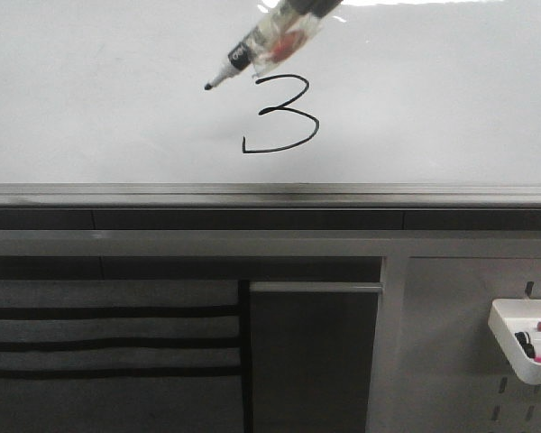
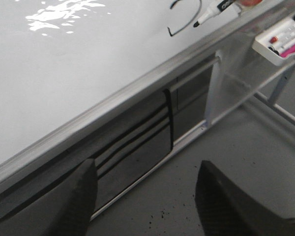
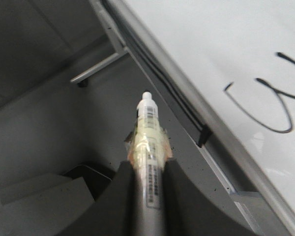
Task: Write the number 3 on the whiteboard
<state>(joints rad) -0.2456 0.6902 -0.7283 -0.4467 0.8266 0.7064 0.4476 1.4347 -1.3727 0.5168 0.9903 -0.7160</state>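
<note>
The whiteboard (image 1: 90,90) fills the upper front view and bears a black number 3 (image 1: 288,108). My right gripper (image 3: 147,172) is shut on a black-tipped marker (image 1: 252,54) wrapped in clear tape. The marker comes in from the top edge, and its tip sits just up and left of the digit. In the right wrist view the marker (image 3: 148,128) appears held off the board, with the digit (image 3: 258,123) to one side. My left gripper (image 2: 145,196) is open and empty, low below the board's edge. The left wrist view also shows the digit (image 2: 182,31) and marker (image 2: 211,12).
The board's grey metal lower edge (image 1: 270,194) runs across the front view. Below it are dark panels and a grey perforated panel (image 1: 451,343) carrying a white tray (image 1: 527,347) of markers. The tray also shows in the left wrist view (image 2: 280,39).
</note>
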